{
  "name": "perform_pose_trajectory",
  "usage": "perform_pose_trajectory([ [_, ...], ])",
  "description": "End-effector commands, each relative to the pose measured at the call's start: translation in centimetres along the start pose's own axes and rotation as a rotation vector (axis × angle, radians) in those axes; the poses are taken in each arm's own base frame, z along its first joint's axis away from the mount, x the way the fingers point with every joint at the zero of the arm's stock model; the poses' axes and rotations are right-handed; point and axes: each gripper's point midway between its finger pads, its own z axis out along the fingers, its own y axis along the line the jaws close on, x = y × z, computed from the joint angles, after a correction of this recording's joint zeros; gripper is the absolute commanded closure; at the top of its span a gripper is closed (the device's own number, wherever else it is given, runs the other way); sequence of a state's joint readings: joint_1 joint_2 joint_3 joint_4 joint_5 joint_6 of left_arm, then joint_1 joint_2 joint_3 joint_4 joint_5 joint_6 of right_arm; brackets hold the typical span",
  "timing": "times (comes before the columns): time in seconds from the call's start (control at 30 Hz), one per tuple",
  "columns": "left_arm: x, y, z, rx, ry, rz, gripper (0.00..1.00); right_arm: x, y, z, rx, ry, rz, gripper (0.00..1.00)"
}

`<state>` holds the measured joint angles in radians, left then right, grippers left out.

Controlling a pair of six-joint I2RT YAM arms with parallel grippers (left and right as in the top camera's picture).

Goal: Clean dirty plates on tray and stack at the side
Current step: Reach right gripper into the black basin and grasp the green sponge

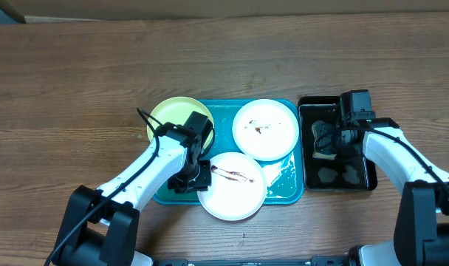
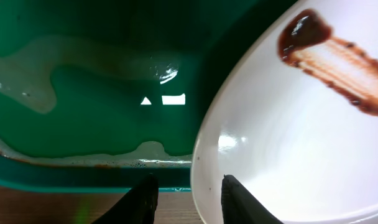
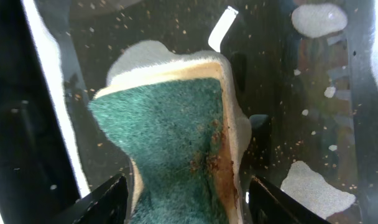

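Note:
On the teal tray (image 1: 219,125) lie three plates: a pale yellow-green one (image 1: 169,114) at the back left, a white one (image 1: 265,129) with small brown specks at the back right, and a white one (image 1: 235,188) with a brown streak at the front, overhanging the tray's near edge. My left gripper (image 1: 197,176) straddles that front plate's (image 2: 288,137) left rim, jaws apart, one finger over the plate and one outside it. My right gripper (image 1: 329,140) is down in the black tub, closing on a green-and-tan sponge (image 3: 170,124).
The black tub (image 1: 357,183) stands right of the tray, with wet foam patches (image 3: 316,18) on its bottom. Soapy water (image 2: 27,68) pools on the tray floor (image 2: 96,93). Bare wooden table (image 1: 77,81) surrounds everything.

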<state>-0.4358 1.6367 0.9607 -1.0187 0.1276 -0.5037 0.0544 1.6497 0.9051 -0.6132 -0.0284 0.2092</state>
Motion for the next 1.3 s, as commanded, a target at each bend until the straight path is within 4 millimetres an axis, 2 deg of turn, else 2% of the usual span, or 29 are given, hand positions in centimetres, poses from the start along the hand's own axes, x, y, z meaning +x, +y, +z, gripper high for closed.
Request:
perform_pose_trajectory([
  [0.0,0.8,-0.3,1.0,0.040,0.028,-0.039,0.67,-0.9,0.5,-0.2,0.002,-0.026,-0.009,0.38],
  [0.17,1.1,-1.4,1.5,0.111,0.044,-0.035,0.67,-0.7,0.6,-0.2,0.002,-0.020,-0.015,0.40],
  [0.47,1.1,-1.4,1.5,0.111,0.043,-0.035,0.79,-0.1,-0.2,-0.2,0.044,-0.001,-0.013,0.52],
  [0.6,1.1,-1.4,1.5,0.110,0.043,-0.035,0.82,0.2,-0.3,0.0,0.046,0.006,-0.013,0.53],
  [0.83,1.1,-1.4,1.5,0.111,0.042,-0.035,0.95,1.4,-1.0,0.7,0.070,0.034,-0.013,0.63],
  [0.93,1.1,-1.3,1.5,0.110,0.043,-0.035,0.96,1.8,-1.1,1.0,0.074,0.047,-0.009,0.73],
  [1.27,1.0,-1.2,1.6,0.103,0.038,-0.035,0.96,4.0,-2.3,2.9,0.144,0.144,0.110,0.87],
])
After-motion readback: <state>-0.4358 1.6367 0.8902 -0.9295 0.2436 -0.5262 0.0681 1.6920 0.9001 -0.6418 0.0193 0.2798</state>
